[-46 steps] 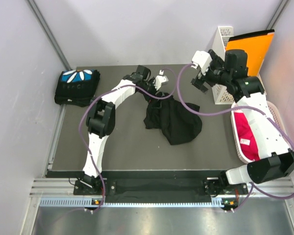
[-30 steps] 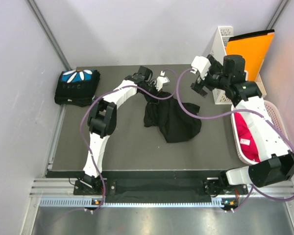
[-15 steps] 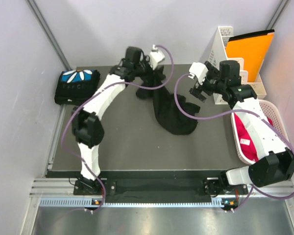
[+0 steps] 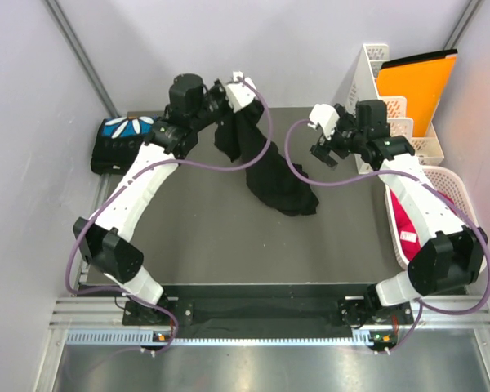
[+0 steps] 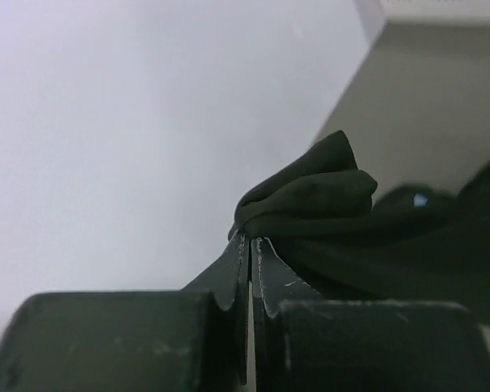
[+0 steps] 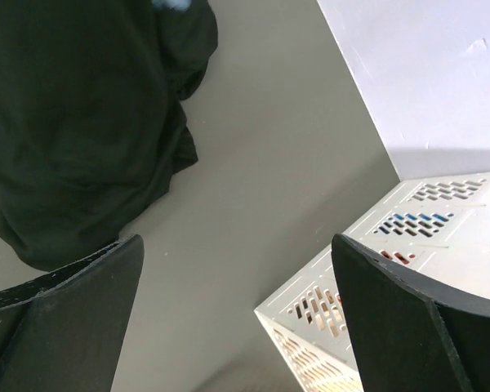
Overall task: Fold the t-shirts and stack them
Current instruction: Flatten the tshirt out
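A folded black t-shirt [image 4: 127,143] with a blue and white petal print lies at the table's back left. A second black t-shirt [image 4: 269,171] hangs from my left gripper [image 4: 231,102], which is shut on a bunch of its cloth [image 5: 310,196] high near the back wall; the shirt's lower part trails on the mat. My right gripper [image 4: 321,147] hovers open to the right of that shirt, nothing between its fingers [image 6: 82,302]. In the right wrist view the black shirt [image 6: 82,122] fills the upper left.
A white slotted file rack [image 4: 380,98] with an orange folder [image 4: 412,82] stands at the back right, its corner [image 6: 367,278] close under my right gripper. A pink-lined basket [image 4: 420,220] sits on the right edge. The dark mat [image 4: 212,245] covers the table.
My left gripper has lifted the black shirt up and back to the left, stretching it from a heap into a hanging drape. My right gripper has drifted slightly left toward it.
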Motion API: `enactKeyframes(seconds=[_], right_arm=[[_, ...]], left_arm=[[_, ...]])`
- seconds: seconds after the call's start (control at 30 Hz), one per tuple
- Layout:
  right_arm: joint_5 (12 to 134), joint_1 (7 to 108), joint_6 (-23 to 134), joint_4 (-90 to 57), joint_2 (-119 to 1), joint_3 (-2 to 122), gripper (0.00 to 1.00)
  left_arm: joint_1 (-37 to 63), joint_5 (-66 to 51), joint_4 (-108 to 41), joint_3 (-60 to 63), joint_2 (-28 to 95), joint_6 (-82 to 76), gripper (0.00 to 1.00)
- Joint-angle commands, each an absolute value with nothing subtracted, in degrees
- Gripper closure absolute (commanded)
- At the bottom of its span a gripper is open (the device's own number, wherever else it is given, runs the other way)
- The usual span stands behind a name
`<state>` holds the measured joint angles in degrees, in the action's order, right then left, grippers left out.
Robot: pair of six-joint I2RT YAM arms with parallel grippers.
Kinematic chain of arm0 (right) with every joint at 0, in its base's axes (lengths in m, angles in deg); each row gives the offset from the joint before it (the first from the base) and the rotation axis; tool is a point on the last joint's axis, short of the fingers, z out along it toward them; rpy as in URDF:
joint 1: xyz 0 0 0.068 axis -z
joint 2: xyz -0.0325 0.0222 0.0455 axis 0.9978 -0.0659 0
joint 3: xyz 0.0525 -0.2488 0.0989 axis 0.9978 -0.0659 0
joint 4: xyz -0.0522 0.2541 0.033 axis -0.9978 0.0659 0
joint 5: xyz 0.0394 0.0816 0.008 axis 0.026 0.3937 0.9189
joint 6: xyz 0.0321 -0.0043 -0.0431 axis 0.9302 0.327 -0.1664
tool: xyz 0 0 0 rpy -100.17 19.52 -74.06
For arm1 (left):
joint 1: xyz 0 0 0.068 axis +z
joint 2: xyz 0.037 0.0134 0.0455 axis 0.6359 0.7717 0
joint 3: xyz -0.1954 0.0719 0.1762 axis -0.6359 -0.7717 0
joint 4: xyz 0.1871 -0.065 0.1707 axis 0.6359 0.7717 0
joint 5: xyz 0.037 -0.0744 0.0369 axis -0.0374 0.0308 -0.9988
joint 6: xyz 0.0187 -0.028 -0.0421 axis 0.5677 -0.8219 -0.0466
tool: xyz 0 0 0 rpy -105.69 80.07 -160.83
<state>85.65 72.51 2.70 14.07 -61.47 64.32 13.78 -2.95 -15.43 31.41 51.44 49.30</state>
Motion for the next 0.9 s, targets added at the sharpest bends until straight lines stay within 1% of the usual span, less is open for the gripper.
enactKeyframes(seconds=[0.0,0.1,0.37,0.57,0.67,0.8,0.87], right_arm=[[85.5,72.5,3.4,11.8,-61.3,68.1,0.04],[85.2,72.5,3.1,11.7,-61.2,67.7,0.03],[84.5,72.9,5.1,11.7,-61.7,66.9,0.03],[85.6,74.4,10.3,11.8,-64.4,67.1,0.03],[86.1,74.5,11.1,12.9,-66.2,68.5,0.05],[86.3,74.8,11.7,13.2,-67.7,70.2,0.05],[86.8,74.9,12.2,13.2,-68.3,70.4,0.05]], left_arm=[[13.9,-7.3,-14.6,21.3,44.9,59.2,1.00],[14.5,-8.2,-12.1,16.5,40.9,62.9,1.00],[15.9,-14.0,2.7,12.8,39.1,69.8,1.00],[16.4,-12.8,11.7,13.7,38.7,71.3,1.00],[16.9,-9.9,19.7,15.4,39.2,74.4,1.00],[19.0,-5.4,34.7,20.8,41.4,77.1,1.00],[19.4,-4.6,38.8,23.0,43.4,78.2,1.00]])
